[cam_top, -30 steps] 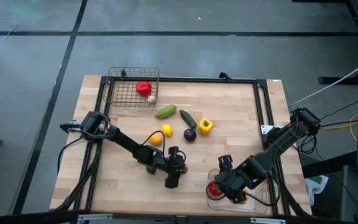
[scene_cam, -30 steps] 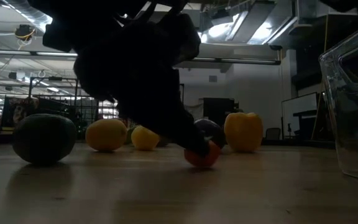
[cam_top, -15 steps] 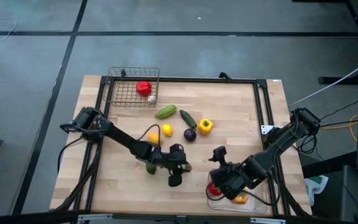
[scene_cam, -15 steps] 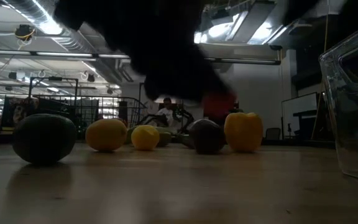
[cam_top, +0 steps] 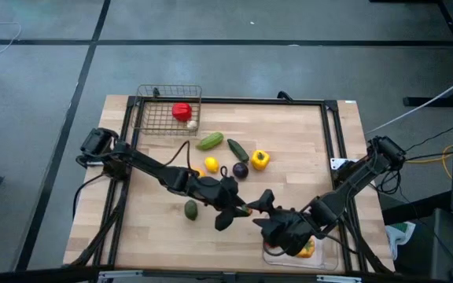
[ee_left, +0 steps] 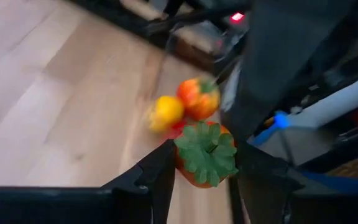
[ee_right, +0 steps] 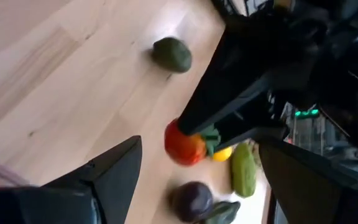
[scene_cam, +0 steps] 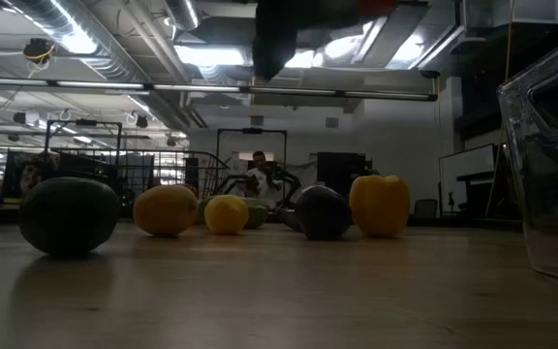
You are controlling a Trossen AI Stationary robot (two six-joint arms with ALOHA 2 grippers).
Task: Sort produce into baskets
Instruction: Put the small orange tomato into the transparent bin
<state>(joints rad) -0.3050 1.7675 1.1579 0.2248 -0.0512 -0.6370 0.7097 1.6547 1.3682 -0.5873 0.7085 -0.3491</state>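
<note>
My left gripper (cam_top: 240,209) is shut on a red-orange tomato (ee_left: 205,157) with a green leaf cap, above the table's middle front. My right gripper (cam_top: 267,212) is open and empty just right of it, beside the clear plastic tray (cam_top: 321,259); its spread fingers show in the right wrist view (ee_right: 197,186), facing the tomato (ee_right: 184,144). The tray holds a yellow fruit (ee_left: 166,112) and an orange-red one (ee_left: 197,98). The wire basket (cam_top: 154,118) at the far left holds a red piece (cam_top: 182,112) and a white one (cam_top: 192,124). My left gripper pinches the tomato's two opposite sides (ee_left: 180,163) between its two fingers, the leaf cap (ee_left: 207,148) facing back toward the wrist. The fingers come slanting from the table's left. The tomato is lifted clear of the table.
On the table lie a dark green avocado (cam_top: 191,209), an orange (scene_cam: 166,210), a lemon (cam_top: 211,164), a purple fruit (cam_top: 241,170), a yellow pepper (cam_top: 259,159), a cucumber (cam_top: 237,150) and a light green vegetable (cam_top: 209,141). The two grippers are close together.
My left gripper has lifted the tomato off the table and carried it up and toward the table's right edge, toward the tray. My right gripper has risen higher and moved toward the table's left, toward the tomato.
</note>
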